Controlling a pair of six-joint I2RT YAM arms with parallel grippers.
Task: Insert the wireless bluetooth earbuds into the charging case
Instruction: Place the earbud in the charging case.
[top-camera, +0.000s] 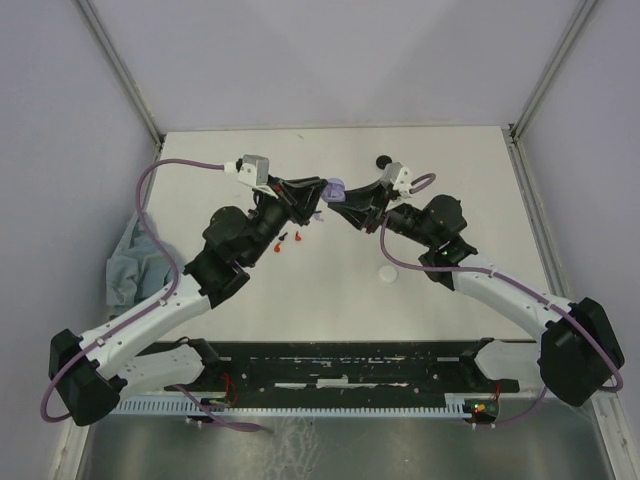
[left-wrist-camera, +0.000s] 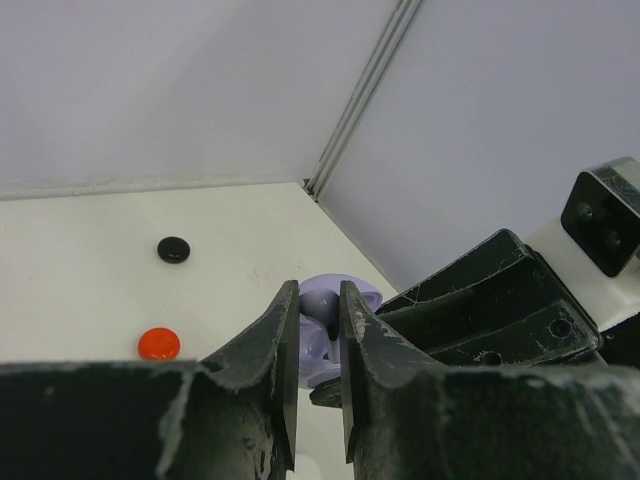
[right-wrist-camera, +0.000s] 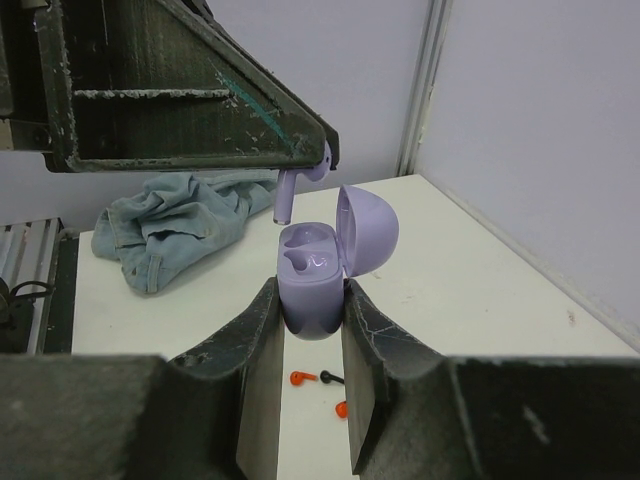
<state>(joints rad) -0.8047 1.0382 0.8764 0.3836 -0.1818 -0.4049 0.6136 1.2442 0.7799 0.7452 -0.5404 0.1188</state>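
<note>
Lavender plastic is what both pincers are busy with. The lavender case (right-wrist-camera: 312, 275) is seen in the lower middle of the right wrist view. It is squeezed by its sides between the two fingers of the right pincer (right-wrist-camera: 310, 305), which is closed narrow on it. Its lid (right-wrist-camera: 368, 230) is flipped up and back. The two little wells inside look empty, so nothing seems to have been put in yet.

Just above the case and a bit to the left, one lavender bud (right-wrist-camera: 288, 195) is pinched by its round head in the tip of the left pincer (left-wrist-camera: 320, 310). That pincer is closed narrow too. The bud's stem is pointed down, and the bud is hung close over the case but is not touching it.

The job is judged to be near its start — a bud has been lifted and lined up, but it has not been dropped in. The second lavender bud seems to lie near the red buds in the top view.

More is left after that. Tiny red buds (right-wrist-camera: 300, 377) and a black bud (right-wrist-camera: 330, 376) are lying loose on the table (right-wrist-camera: 480, 290), at the bottom of the right wrist view. A black case (left-wrist-camera: 173, 249) and a red case (left-wrist-camera: 159, 343) are seen at the left of the left wrist view. A white case (top-camera: 388, 274) is seen in the middle of the top view — all of them closed and apart from the pincers.

The lavender bud is small, smooth and shiny, much thinner than a finger.
</note>
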